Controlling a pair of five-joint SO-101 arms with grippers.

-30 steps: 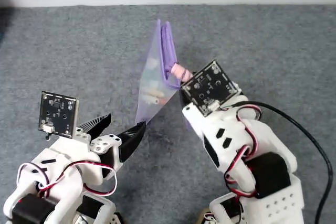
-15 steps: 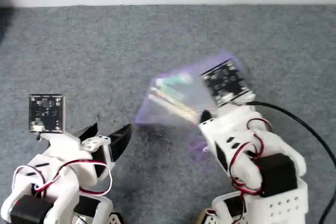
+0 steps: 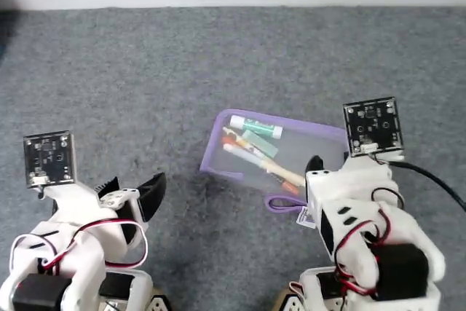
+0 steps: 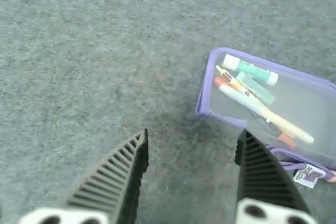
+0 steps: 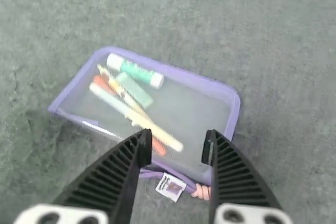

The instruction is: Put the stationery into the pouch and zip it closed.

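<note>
Purple-edged translucent pouch [image 3: 306, 152] lay flat on the grey carpeted table [image 3: 109, 71], ahead of the right arm. Its long axis ran across the table, with the left end slightly farther from the arms. The stationery [image 3: 255, 149] lay inside toward that left end, roughly along the same axis. The left gripper [image 4: 192, 137] stood spread and empty, near the pouch's left end. The right gripper [image 5: 177, 136] hung spread over the pouch's near edge, holding nothing.
</note>
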